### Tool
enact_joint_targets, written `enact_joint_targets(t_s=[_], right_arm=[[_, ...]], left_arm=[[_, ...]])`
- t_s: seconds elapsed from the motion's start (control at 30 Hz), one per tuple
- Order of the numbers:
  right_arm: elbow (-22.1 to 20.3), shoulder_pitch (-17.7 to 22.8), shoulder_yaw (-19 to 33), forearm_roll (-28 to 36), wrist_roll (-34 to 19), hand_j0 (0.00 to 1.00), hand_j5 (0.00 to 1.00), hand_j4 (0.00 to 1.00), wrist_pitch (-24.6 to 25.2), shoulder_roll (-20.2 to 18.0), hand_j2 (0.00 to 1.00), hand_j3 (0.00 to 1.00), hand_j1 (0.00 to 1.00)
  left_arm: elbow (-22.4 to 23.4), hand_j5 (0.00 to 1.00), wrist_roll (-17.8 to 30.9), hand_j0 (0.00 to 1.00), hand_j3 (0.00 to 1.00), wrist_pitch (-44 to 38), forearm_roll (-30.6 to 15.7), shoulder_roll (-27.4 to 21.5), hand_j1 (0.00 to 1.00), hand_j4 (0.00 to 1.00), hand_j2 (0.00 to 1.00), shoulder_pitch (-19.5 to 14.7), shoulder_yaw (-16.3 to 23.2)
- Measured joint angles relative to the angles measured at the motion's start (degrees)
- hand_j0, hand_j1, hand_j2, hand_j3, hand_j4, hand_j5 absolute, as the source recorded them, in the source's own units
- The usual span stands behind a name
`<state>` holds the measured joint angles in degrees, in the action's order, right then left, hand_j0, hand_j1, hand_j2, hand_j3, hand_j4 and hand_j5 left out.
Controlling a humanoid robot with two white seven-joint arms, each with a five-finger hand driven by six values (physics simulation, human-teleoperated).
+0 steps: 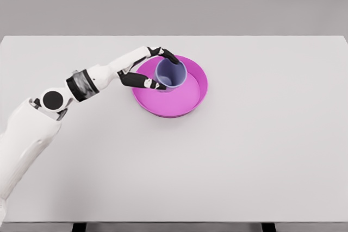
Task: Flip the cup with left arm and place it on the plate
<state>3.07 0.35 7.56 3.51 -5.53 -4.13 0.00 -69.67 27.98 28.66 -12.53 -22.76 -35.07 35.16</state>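
A pale lavender cup [171, 74] stands mouth-up over the back left part of a magenta plate [185, 101]. My left hand [157, 69] reaches in from the lower left and is shut on the cup, with black fingers [168, 55] curled around its far rim and the thumb [147, 83] against its near side. Whether the cup's base touches the plate is hidden by the cup itself. The right arm does not show.
The plate lies a little behind the middle of a wide white table [244, 161]. The white left forearm [103, 74] stretches across the table's left side.
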Motion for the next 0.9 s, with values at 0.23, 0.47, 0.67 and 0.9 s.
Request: enact_joint_targets(t_s=[0.23,0.47,0.67,0.9], right_arm=[[0.0,0.0,0.0,0.0,0.0,1.0,1.0,1.0,0.0,0.0,1.0,1.0,1.0],[0.0,0.0,0.0,0.0,0.0,1.0,1.0,1.0,0.0,0.0,1.0,1.0,1.0],[0.0,0.0,0.0,0.0,0.0,1.0,1.0,1.0,0.0,0.0,1.0,1.0,1.0],[0.0,0.0,0.0,0.0,0.0,1.0,1.0,1.0,0.0,0.0,1.0,1.0,1.0]], left_arm=[[2.7,0.65,0.0,0.65,0.65,0.0,0.1,2.9,0.65,0.65,0.65,0.4,0.0],[4.9,0.66,0.0,0.66,0.66,0.0,0.1,5.2,0.66,0.66,0.66,0.5,0.0],[5.4,0.91,0.0,0.91,0.91,0.0,-0.1,5.7,0.91,0.91,0.91,0.5,-0.1],[5.4,0.96,0.0,0.96,0.96,-0.1,0.0,5.8,0.96,0.96,0.96,0.5,-0.1]])
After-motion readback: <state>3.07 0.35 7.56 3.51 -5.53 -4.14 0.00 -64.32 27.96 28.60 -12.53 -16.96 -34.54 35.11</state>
